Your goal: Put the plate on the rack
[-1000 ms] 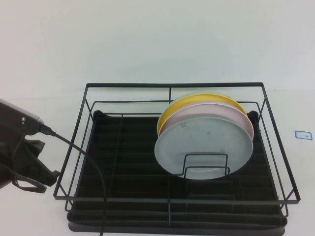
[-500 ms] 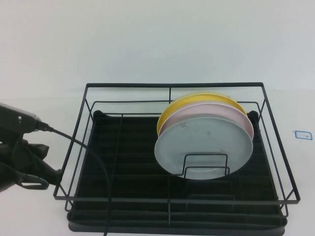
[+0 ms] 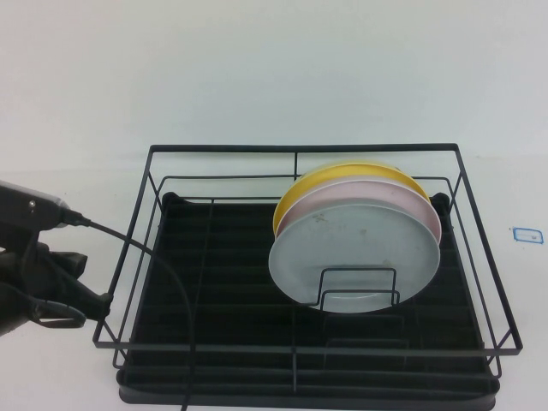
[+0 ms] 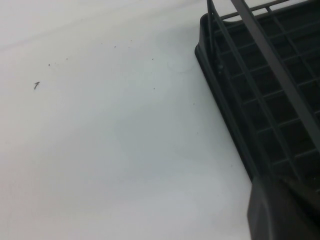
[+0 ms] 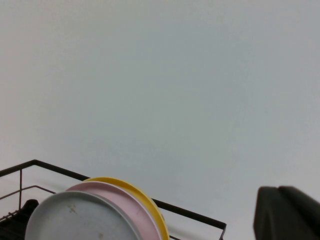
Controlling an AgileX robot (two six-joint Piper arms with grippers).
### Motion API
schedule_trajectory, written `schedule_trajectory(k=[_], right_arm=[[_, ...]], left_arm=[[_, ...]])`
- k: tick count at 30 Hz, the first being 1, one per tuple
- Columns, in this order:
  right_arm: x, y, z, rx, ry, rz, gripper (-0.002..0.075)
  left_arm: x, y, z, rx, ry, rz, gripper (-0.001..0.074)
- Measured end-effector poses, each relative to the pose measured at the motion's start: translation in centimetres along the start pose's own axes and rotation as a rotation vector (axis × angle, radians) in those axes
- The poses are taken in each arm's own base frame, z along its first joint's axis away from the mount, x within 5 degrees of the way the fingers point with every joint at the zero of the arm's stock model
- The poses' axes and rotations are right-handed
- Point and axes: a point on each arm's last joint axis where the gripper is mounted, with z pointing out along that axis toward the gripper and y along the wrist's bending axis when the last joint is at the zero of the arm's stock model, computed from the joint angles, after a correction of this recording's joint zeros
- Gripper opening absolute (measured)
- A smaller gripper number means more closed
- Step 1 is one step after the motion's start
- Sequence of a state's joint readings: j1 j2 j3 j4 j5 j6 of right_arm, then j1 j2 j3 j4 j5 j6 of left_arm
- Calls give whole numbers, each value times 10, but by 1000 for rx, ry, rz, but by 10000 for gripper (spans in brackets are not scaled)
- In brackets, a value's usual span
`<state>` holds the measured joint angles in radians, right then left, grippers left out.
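The pale grey-blue plate stands upright in the black wire rack, at the front of a row, leaning against a wire divider. It also shows in the right wrist view. My left gripper hangs low at the rack's left outer side, apart from the plate and holding nothing; in the left wrist view it is a dark shape next to the rack's tray corner. My right gripper shows only in its wrist view, shut and empty, well away from the rack.
A pale pink plate and a yellow plate stand behind the grey-blue one. The left arm's cable crosses the rack's left front corner. A small blue-edged tag lies on the white table at the right.
My left arm has barely moved. The plates and rack have not moved.
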<state>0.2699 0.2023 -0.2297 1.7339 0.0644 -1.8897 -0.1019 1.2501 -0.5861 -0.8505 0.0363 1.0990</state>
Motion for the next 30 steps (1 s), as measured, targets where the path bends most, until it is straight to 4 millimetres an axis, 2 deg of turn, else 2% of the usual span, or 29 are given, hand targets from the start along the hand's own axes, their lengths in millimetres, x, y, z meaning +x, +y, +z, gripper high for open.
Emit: schedule_trajectory(k=[7,13,17,20,25,30], right_arm=[[0,0,0,0,0,0,-2],[0,0,0,0,0,0,-2],[0,0,0,0,0,0,-2],[0,0,0,0,0,0,-2],[0,0,0,2,1,0,-2],[0,0,0,2,1,0,-2]], left_arm=[[0,0,0,-5,-3,0,1],[-8,15,-2,-165,-84,4,1],[-14,20,-12,-227,-138,54,1],[-21,24,-24,-278,-190,94,1],[-32,34,-61,-415,-340,-19,1],[-19,29,-104,-447,-455,-46,1]])
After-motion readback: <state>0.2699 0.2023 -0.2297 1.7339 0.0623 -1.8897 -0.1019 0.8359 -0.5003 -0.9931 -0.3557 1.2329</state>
